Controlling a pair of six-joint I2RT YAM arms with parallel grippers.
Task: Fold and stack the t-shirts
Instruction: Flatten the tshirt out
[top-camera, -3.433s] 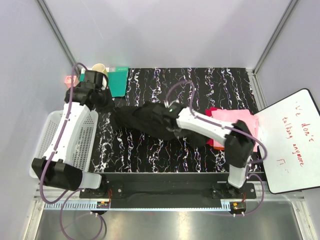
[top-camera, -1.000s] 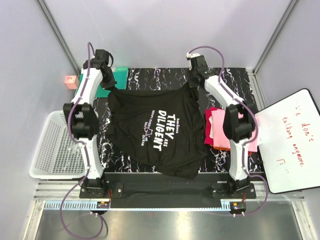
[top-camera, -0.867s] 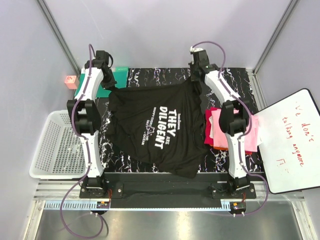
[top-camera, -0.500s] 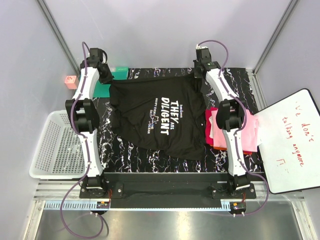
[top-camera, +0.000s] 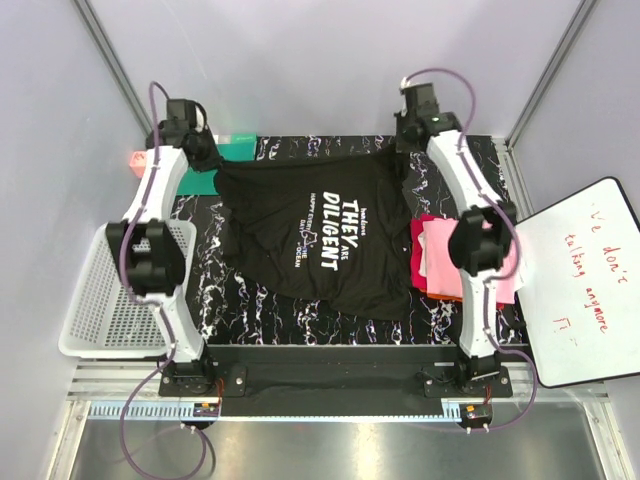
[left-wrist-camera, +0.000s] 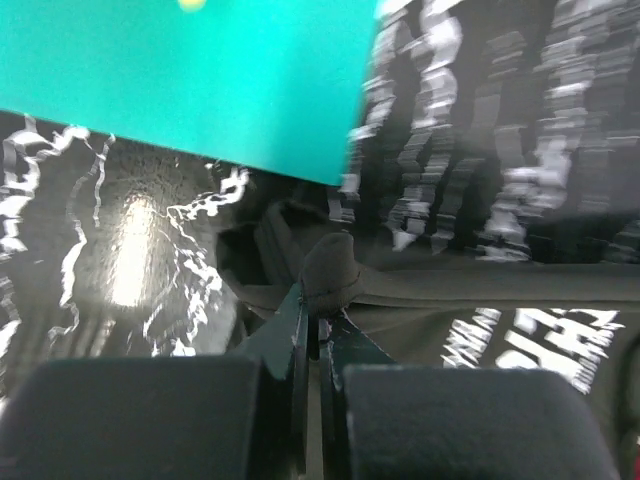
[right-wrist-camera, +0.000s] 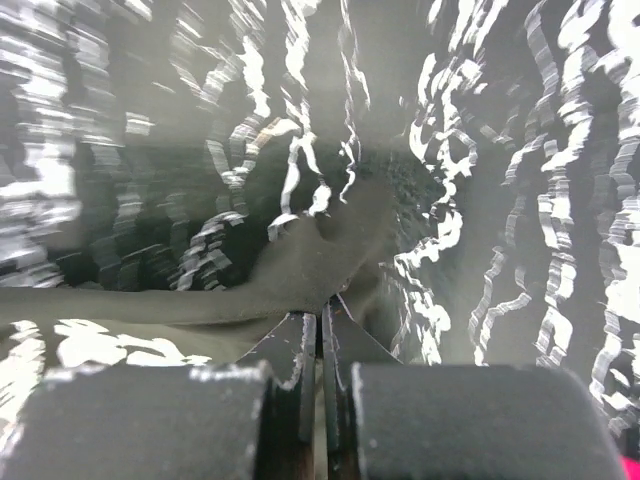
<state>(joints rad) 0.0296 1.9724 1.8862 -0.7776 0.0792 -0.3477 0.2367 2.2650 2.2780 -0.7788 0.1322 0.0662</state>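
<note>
a: where's the black t-shirt (top-camera: 320, 235)?
b: spread print-up over the middle of the marbled table (top-camera: 470, 170), lettering a bit skewed; its far edge runs taut from 10 o'clock to 2 o'clock, and the near edge lies on the table towards 6 o'clock.
a: and the grippers?
b: the left gripper (left-wrist-camera: 318, 318) is pinched closed on a bunched corner at 10 o'clock, just beside the green mat (left-wrist-camera: 180, 80); the right gripper (right-wrist-camera: 322, 312) is clamped on the opposite corner at 2 o'clock. both wrist views show cloth nipped between the fingers.
a: why held so wide apart?
b: my guess is that tension between the two corners flattens the cloth so it lies smooth for folding; there are some wrinkles down the side near 8 o'clock.
a: the other shirts?
b: the folded pile (top-camera: 445, 255), pink over red with an orange edge, sits at 3 o'clock of the black one; whether they touch i cannot tell. it is probably parked there as the stack this one will join.
a: how far along?
b: i'd say the spreading step; no fold shows in the black one yet.
a: risk?
b: letting go unevenly could let a corner spring back and bunch up.
</note>
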